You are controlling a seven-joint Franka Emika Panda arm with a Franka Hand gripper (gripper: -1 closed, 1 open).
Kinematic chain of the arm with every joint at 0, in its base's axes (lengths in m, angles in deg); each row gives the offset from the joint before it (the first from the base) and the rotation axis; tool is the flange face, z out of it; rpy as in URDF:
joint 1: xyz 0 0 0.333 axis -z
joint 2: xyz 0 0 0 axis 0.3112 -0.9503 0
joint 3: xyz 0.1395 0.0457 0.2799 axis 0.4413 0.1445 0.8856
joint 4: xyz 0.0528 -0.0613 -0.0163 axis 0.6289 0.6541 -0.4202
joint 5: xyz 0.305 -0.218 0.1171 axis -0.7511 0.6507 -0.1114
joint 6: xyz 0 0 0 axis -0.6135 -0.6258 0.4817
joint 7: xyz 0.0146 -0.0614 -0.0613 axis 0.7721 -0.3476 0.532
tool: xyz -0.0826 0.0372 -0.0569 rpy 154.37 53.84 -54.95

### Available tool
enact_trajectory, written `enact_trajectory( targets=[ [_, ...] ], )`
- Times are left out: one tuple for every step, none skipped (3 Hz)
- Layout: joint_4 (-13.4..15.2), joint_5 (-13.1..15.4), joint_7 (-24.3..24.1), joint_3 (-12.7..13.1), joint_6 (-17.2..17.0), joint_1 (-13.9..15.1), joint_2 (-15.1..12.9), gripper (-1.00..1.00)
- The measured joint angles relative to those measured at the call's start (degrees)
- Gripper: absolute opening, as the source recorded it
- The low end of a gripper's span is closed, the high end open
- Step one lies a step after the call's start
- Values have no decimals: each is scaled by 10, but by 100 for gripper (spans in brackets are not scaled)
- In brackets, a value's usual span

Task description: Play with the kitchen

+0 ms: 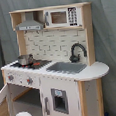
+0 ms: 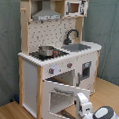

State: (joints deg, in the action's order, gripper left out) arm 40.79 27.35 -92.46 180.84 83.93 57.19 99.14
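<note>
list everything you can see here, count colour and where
kitchen: 1, white and light wood, centre in both exterior views
pot: 1, silver, on the black stovetop
sink: 1, grey, in the counter beside the stovetop
faucet: 1, black, behind the sink
hood: 1, grey, above the stovetop
microwave: 1, white, top shelf
oven door: 1, white, hanging open below the stovetop
floor: 1, wooden, underneath
gripper: 1, white, at the oven door's edge

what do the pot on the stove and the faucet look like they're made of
Pot: looks like shiny metal, silvery with bright reflections, though it could be metallic-coated plastic. Faucet: matte black, with no shine; plastic or painted wood, can't tell which.
</note>
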Motion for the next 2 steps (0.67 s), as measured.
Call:
enact_trajectory(
  targets=[
    [1,-1,-1,0,0,0,0,100],
    [35,-2,-14,-2,11,9,0,100]
  ],
)
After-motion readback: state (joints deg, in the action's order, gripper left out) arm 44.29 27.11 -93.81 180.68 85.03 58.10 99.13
